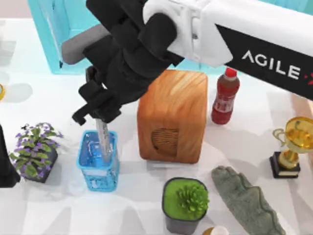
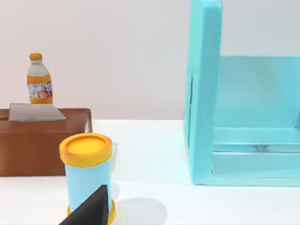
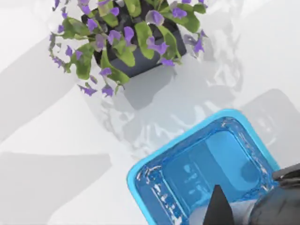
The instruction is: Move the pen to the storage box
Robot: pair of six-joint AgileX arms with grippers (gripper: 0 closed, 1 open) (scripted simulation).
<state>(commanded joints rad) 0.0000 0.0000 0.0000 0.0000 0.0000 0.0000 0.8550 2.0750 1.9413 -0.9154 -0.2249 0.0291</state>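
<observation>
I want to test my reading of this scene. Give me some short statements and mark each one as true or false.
1. The right tool holds the pen at the opening of the blue basket. True.
2. The red bottle lies on its side. False: it stands upright, to the right of the wooden cube.
3. The purple-flowered plant stands to the left of the blue basket. True.
4. The gold trophy is on the table's left side. False: it is on the right side.
5. The left arm reaches for the basket. False: it is parked at the table's left edge.
</observation>
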